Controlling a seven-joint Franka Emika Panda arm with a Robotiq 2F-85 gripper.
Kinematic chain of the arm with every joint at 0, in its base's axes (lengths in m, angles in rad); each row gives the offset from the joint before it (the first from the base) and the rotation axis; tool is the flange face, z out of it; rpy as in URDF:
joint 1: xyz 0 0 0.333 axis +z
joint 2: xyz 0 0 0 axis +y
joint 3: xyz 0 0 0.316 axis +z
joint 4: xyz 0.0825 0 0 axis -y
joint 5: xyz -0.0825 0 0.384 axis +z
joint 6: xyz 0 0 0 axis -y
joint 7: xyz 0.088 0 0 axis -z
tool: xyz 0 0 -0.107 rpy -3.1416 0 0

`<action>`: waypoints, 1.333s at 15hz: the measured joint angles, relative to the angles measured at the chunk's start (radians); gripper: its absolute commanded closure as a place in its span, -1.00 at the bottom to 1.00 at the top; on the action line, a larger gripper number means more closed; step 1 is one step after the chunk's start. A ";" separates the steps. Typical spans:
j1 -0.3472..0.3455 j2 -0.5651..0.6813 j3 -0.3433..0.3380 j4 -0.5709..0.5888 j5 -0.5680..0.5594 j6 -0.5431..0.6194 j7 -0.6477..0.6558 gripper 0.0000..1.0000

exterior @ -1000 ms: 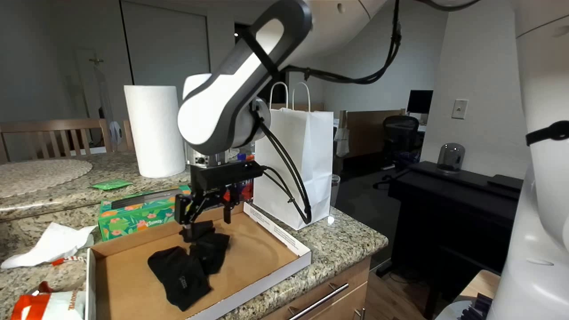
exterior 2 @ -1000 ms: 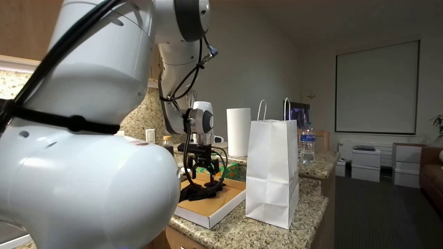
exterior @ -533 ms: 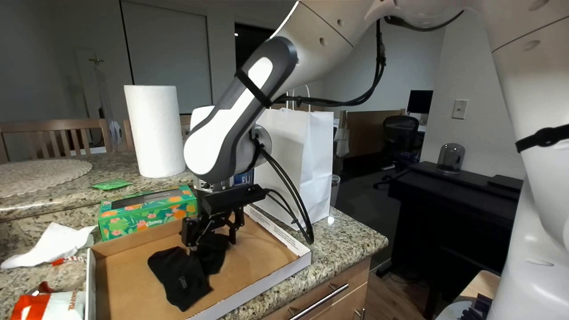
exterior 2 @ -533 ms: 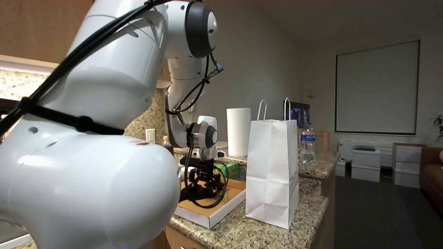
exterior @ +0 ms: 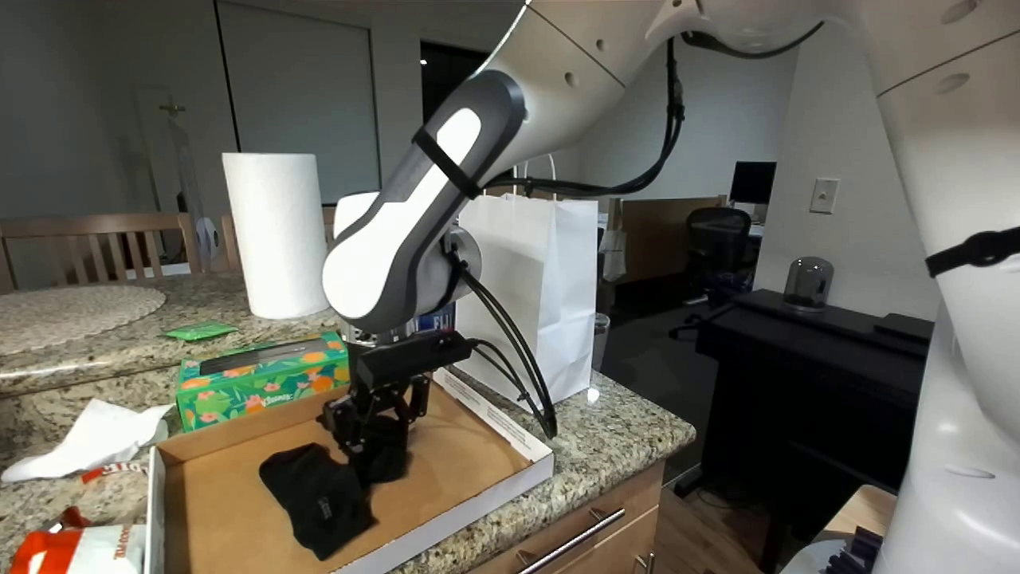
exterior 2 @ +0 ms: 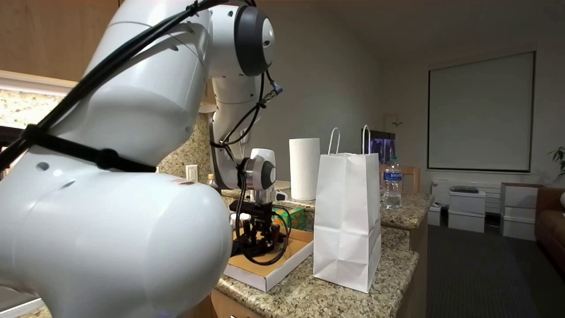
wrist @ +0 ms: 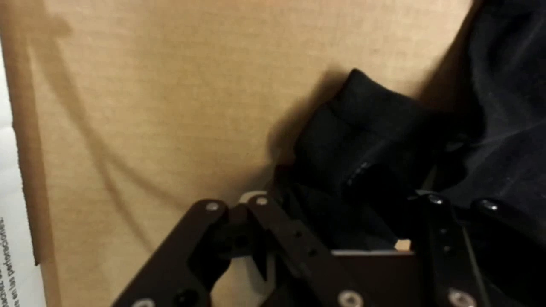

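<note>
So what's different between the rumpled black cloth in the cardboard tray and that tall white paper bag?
The rumpled black cloth lies inside the shallow cardboard tray, while the tall white paper bag stands upright on the speckled countertop. The cloth is slack and folded; the bag is boxy. The black gripper is low over the cloth, apart from the bag.

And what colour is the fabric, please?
The fabric is black, showing best in an exterior view.

In an exterior view, the black pincer (exterior 2: pixel 261 247) points down into a low tray (exterior 2: pixel 289 267) on the bench (exterior 2: pixel 326 298). A tall white bag (exterior 2: pixel 346 225) stands beside the tray. Behind them are a paper roll (exterior 2: pixel 304 168), a green box (exterior 2: pixel 296 216) and a clear bottle (exterior 2: pixel 392 190). The big white arm (exterior 2: pixel 110 229) hides part of the tray.
</note>
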 measured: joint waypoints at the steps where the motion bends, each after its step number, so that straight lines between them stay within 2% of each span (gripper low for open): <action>1: 0.006 -0.002 -0.006 0.000 -0.002 0.000 0.004 0.67; 2: 0.012 -0.003 -0.012 0.000 -0.007 -0.001 0.009 0.82; 5: 0.023 -0.007 -0.027 -0.001 -0.017 -0.002 0.020 0.89; 7: 0.028 -0.010 -0.032 -0.004 -0.020 -0.002 0.028 0.82; 11: 0.042 -0.046 -0.040 -0.031 -0.043 -0.002 0.050 0.82; 16: 0.050 -0.238 -0.045 -0.116 -0.130 -0.016 0.092 0.81; 20: 0.035 -0.458 -0.025 -0.145 -0.172 -0.133 0.092 0.81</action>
